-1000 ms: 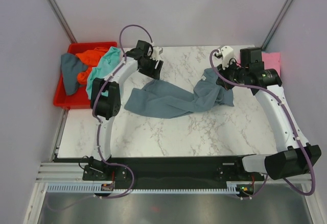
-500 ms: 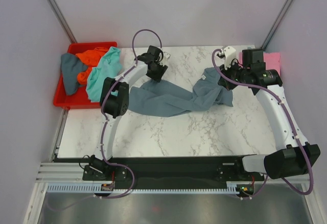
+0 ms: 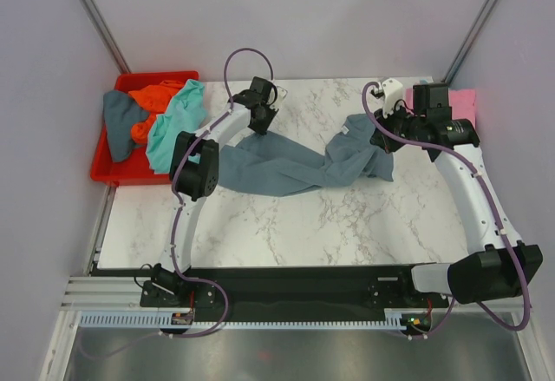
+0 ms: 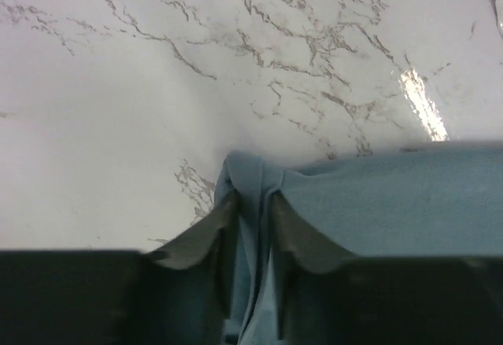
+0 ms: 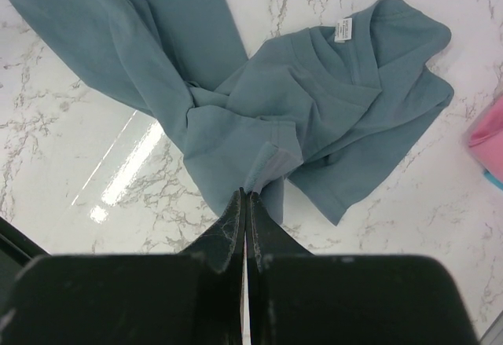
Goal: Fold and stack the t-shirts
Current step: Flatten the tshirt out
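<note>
Slip risk: slate t-shirt (image 3: 286, 166) lies twisted near the table's (image 3: 303, 225) far edge, left gripper (image 4: 253, 203) pinching a thin ridge, right gripper (image 5: 247, 197) pressed shut on the other end, so a spreading pull may free it.

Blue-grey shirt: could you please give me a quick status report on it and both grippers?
Left gripper pinching a fold of the blue-grey shirt. Right gripper shut, tips at its hem. Shirt twisted, unfolded on the table. Nothing in the way.
</note>
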You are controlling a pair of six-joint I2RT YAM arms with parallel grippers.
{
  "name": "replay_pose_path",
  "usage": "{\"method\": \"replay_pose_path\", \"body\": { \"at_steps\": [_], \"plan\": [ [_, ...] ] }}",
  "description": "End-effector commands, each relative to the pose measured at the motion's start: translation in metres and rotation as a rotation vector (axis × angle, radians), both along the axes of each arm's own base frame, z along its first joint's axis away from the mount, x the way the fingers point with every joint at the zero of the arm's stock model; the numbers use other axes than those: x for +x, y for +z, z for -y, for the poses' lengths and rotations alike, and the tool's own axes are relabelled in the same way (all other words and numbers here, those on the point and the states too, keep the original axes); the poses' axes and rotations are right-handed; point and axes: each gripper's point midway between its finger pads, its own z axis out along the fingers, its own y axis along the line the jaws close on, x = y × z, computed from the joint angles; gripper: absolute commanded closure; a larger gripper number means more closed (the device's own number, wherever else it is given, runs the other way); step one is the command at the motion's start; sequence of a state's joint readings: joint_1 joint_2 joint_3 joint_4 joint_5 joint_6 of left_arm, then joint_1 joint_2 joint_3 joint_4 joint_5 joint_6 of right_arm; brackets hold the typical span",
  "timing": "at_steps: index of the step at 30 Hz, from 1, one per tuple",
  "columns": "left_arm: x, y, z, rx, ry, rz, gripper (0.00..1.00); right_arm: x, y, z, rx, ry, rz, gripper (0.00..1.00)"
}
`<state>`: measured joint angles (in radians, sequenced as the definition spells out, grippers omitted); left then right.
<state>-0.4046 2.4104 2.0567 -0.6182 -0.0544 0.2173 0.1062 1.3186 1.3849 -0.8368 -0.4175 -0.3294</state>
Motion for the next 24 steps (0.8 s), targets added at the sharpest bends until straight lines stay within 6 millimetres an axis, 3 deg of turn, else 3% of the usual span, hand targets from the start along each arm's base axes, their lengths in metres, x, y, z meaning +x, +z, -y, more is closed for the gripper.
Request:
{"method": "replay_pose_path", "body": {
  "at_steps": [1, 2, 3, 5, 8, 12, 14, 15, 17, 18, 19, 20, 21, 22, 24],
  "plan": [
    [0.02, 0.051, 0.001, -0.019, 0.0, 0.128, 0.76, 0.008, 0.007, -0.003, 0.026, 0.006, 0.031, 1.0],
    [0.02, 0.051, 0.001, -0.017, 0.004, 0.129, 0.89, 0.008, 0.007, -0.003, 0.027, 0.007, 0.029, 1.0],
    [0.021, 0.051, 0.0, -0.016, 0.007, 0.131, 0.92, 0.009, 0.007, -0.003, 0.027, 0.007, 0.031, 1.0],
    [0.022, 0.052, -0.001, -0.013, 0.013, 0.136, 0.98, 0.01, 0.006, -0.004, 0.028, 0.007, 0.027, 1.0],
    [0.026, 0.067, 0.003, -0.029, 0.012, 0.165, 0.98, 0.012, 0.005, -0.003, 0.025, 0.004, 0.028, 1.0],
    [0.03, 0.14, 0.013, -0.122, -0.014, 0.263, 0.98, 0.027, 0.01, 0.011, -0.028, -0.067, 0.07, 1.0],
    [0.027, 0.212, 0.017, -0.2, -0.026, 0.369, 0.98, 0.045, 0.021, 0.037, -0.096, -0.196, 0.126, 1.0],
    [0.022, 0.237, 0.017, -0.222, -0.027, 0.401, 0.98, 0.058, 0.027, 0.046, -0.091, -0.252, 0.153, 1.0],
    [0.004, 0.301, 0.016, -0.298, -0.051, 0.498, 0.98, 0.075, 0.059, 0.069, -0.074, -0.343, 0.223, 1.0],
    [-0.005, 0.321, 0.013, -0.321, -0.048, 0.525, 0.98, 0.086, 0.068, 0.077, -0.07, -0.383, 0.246, 1.0],
    [-0.013, 0.333, 0.011, -0.344, -0.036, 0.534, 0.98, 0.094, 0.099, 0.09, -0.038, -0.441, 0.311, 1.0],
    [-0.02, 0.345, 0.007, -0.359, -0.032, 0.551, 0.98, 0.099, 0.114, 0.106, -0.031, -0.486, 0.343, 1.0],
    [-0.037, 0.373, -0.001, -0.383, -0.028, 0.594, 0.98, 0.105, 0.124, 0.115, -0.031, -0.517, 0.363, 1.0],
    [-0.044, 0.383, -0.004, -0.39, -0.03, 0.611, 0.98, 0.107, 0.156, 0.128, -0.017, -0.56, 0.436, 1.0],
    [-0.066, 0.412, -0.013, -0.399, -0.043, 0.665, 0.98, 0.109, 0.18, 0.141, -0.011, -0.606, 0.495, 1.0]
  ]
}}
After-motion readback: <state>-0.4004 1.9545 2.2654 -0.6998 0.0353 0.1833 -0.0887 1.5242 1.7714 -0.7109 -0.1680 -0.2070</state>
